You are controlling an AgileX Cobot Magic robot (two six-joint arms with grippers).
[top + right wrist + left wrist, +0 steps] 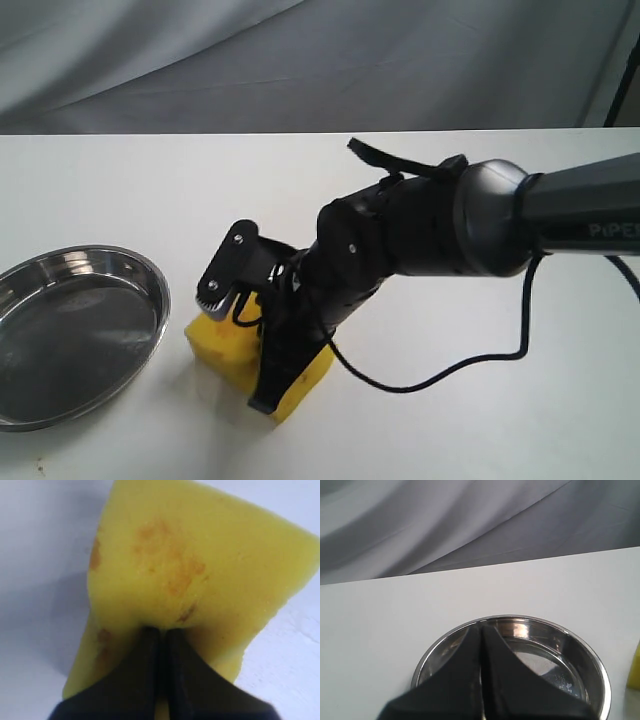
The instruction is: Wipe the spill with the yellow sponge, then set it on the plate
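Gently take the soft, light yellow sponge (222, 350), resting on the counter (480, 420) near the plate (70, 335), across its sides rather than by the dented top pinched in the right tool (161, 635), with the left tool (481, 630) closed empty.

Right fingers (137, 680) pinched together — angled down; left fingers (455, 680) closed.

Right gripper (258, 372) pressed onto yellow sponge (215, 345), white table (450, 430).
Sponge near the steel plate (152, 288), not touching; plate lies on the view's left.
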